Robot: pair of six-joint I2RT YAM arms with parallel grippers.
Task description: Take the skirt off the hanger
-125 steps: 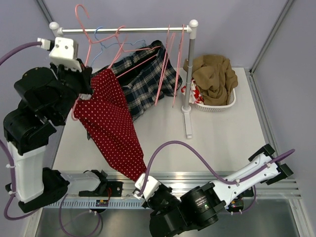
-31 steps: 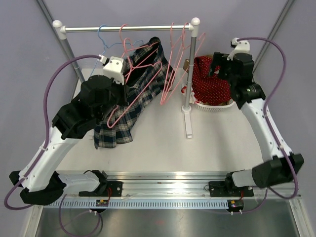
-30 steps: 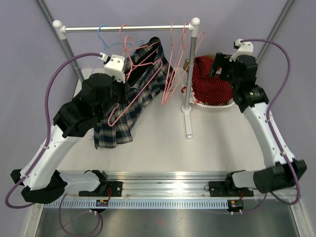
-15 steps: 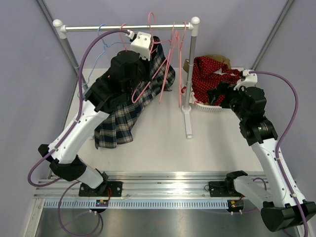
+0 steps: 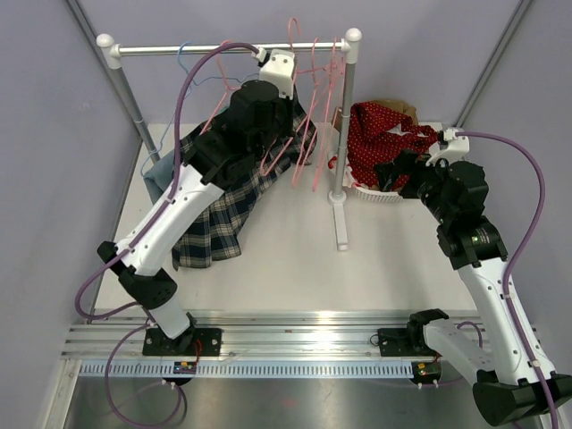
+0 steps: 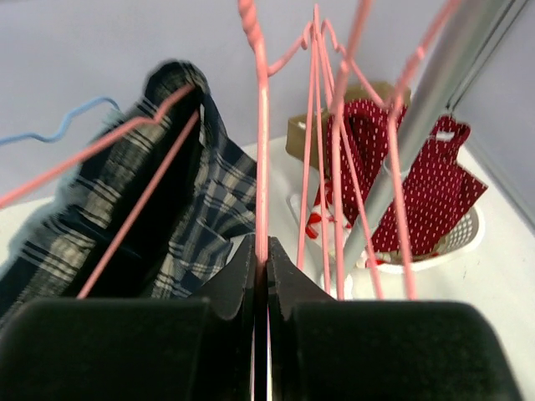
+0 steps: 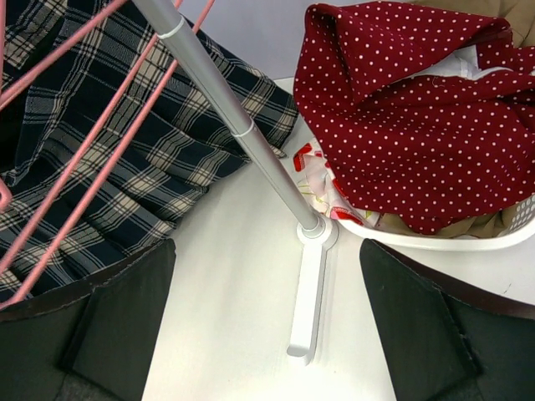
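Jaws of the left gripper (image 6: 261, 251) pinch a bare pink hanger (image 6: 262, 150); the right gripper's (image 7: 267, 251) gape. Red dotted skirt (image 7: 418, 125) lies in the basket (image 7: 468, 240). Plaid skirt (image 5: 210, 223), soft and limp, hangs on the rack: grip its waistband.

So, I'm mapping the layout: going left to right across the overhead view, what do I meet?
Left rack post → plaid skirt → right rack post → red dotted skirt in the basket.
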